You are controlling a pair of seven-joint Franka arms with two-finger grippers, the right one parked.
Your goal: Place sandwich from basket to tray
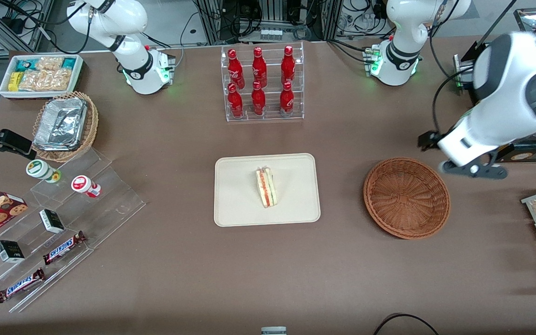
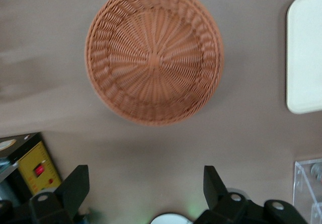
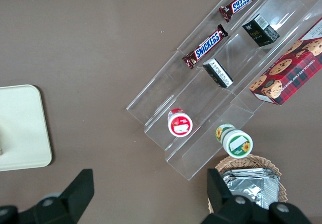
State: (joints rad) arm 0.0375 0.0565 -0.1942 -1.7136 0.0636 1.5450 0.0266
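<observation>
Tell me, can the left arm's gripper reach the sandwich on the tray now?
Probably yes. The sandwich lies uncovered on the tray; the gripper is open, above the table beside the empty basket.

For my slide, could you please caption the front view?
Sandwich on tray; empty basket beside it; open gripper raised above the table.

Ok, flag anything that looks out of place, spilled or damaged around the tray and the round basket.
Nothing stands out. The sandwich lies on the tray, wrap intact, nothing spilled. The basket sits empty and upright on the table. The gripper hangs open above the table beside the basket, holding nothing.
</observation>
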